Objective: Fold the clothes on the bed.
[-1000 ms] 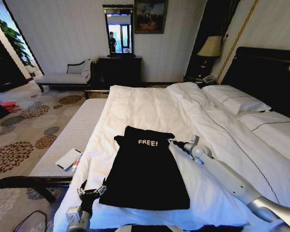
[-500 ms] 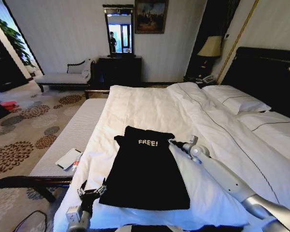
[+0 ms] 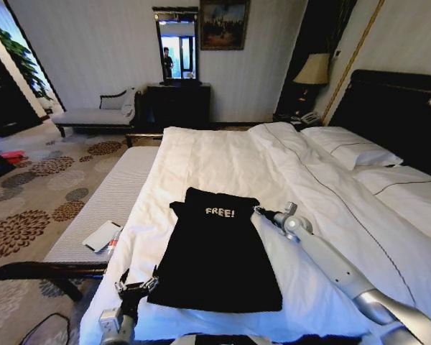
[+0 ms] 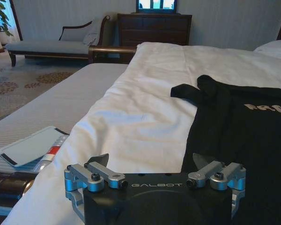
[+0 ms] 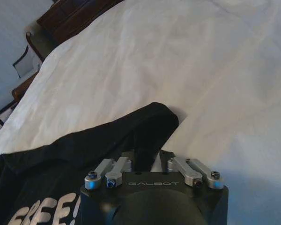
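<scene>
The clothes (image 3: 215,262) are one black garment lying flat on the white duvet of the bed (image 3: 223,158), with white "FREE!" lettering at the far end. My right gripper (image 3: 258,210) is at the garment's far right corner. In the right wrist view that black corner (image 5: 145,126) runs down between the fingers, and the gripper (image 5: 150,161) is still closing on it. My left gripper (image 3: 136,285) stands open at the near left corner. In the left wrist view the left gripper (image 4: 150,160) hangs just above the duvet, with one finger over the clothes' (image 4: 243,136) edge.
A grey bench (image 3: 108,198) runs along the bed's left side, with a white flat device (image 3: 100,235) and a small tube on it. Pillows (image 3: 352,151) and the dark headboard (image 3: 395,108) are at the right. A dresser (image 3: 178,104) and a chaise (image 3: 93,115) stand by the far wall.
My right gripper has shifted a little to the right at the garment's far corner. The left gripper and the body of the garment have not moved.
</scene>
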### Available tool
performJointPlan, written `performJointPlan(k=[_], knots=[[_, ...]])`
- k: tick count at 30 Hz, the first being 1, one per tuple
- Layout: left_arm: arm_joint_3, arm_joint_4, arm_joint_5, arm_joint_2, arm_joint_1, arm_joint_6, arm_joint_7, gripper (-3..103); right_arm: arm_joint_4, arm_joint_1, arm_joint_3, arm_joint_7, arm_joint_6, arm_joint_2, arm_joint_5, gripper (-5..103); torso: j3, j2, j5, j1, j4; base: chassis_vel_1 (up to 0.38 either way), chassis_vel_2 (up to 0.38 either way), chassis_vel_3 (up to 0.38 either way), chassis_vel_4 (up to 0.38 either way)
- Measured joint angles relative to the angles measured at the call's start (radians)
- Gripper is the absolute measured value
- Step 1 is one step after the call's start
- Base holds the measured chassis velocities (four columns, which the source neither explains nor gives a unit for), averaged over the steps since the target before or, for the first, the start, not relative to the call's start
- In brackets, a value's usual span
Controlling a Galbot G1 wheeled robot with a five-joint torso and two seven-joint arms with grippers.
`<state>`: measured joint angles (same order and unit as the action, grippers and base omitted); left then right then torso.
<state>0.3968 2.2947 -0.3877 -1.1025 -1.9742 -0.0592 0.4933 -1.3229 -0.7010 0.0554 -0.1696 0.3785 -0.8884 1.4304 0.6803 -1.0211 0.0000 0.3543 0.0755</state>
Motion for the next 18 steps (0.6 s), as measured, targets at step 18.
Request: performJointPlan(k=[18], knots=[[0.001, 0.008, 0.002, 0.000, -0.003, -0.001, 0.002, 100, -0.015, -0.002, 0.009, -0.011, 0.001, -0.006, 0.001, 24, 0.000, 0.000, 0.0000, 0.000, 0.0000, 0.000, 0.000, 0.000, 0.000]])
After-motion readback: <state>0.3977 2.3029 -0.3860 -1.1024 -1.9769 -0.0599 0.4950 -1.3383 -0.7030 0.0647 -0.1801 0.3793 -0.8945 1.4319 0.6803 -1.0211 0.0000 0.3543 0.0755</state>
